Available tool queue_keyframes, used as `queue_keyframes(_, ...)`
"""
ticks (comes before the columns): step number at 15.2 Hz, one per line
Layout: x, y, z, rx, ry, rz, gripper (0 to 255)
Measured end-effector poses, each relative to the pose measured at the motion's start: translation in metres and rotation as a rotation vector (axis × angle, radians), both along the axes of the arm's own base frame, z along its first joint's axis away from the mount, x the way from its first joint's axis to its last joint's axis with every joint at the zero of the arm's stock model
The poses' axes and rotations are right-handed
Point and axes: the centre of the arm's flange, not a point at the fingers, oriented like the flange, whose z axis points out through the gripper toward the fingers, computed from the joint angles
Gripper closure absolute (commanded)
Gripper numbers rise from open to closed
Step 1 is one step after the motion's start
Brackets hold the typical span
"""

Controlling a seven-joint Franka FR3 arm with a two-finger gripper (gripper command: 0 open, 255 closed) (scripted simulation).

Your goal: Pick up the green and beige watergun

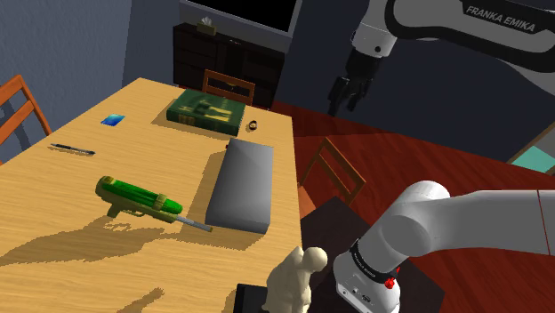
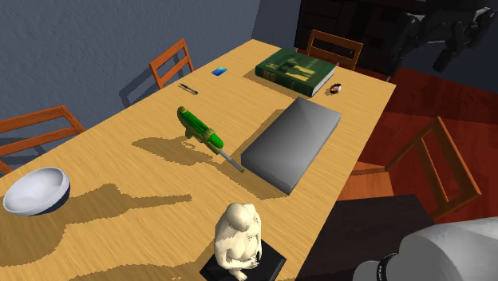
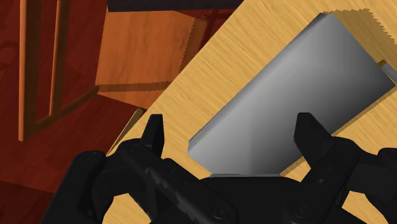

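My pincer [image 1: 346, 102] hangs wide open and empty. The green and beige watergun [image 1: 138, 197] lies flat, well away from it beyond the grey box [image 1: 242, 182]. Its thin nozzle end points at that box.

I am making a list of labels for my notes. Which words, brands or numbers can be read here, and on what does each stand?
"FRANKA EMIKA": on the white arm, in the shoulder view.
The green book: gold marks on the cover, too blurred to read.
The blue card: too small to read.
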Motion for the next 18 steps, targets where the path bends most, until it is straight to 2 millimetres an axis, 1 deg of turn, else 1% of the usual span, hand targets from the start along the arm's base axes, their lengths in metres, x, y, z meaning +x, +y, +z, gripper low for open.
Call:
queue_keyframes(1,0.0,0.0,0.0,0.0,0.0,0.0,0)
queue_keyframes(2,0.003,0.004,-0.003,0.0,0.0,0.008,0)
queue_keyframes(6,0.028,0.033,-0.026,0.0,0.003,0.067,0)
queue_keyframes(8,0.037,0.055,-0.039,0.0,0.003,0.101,0)
queue_keyframes(10,0.051,0.078,-0.05,0.001,0.004,0.135,0)
queue_keyframes(11,0.057,0.086,-0.053,0.001,0.004,0.152,0)
queue_keyframes(12,0.063,0.096,-0.064,0.001,0.006,0.169,0)
queue_keyframes(14,0.074,0.114,-0.074,0.002,0.006,0.202,0)
queue_keyframes(17,0.09,0.151,-0.091,0.002,0.006,0.253,0)
queue_keyframes(18,0.096,0.161,-0.1,0.002,0.007,0.271,0)
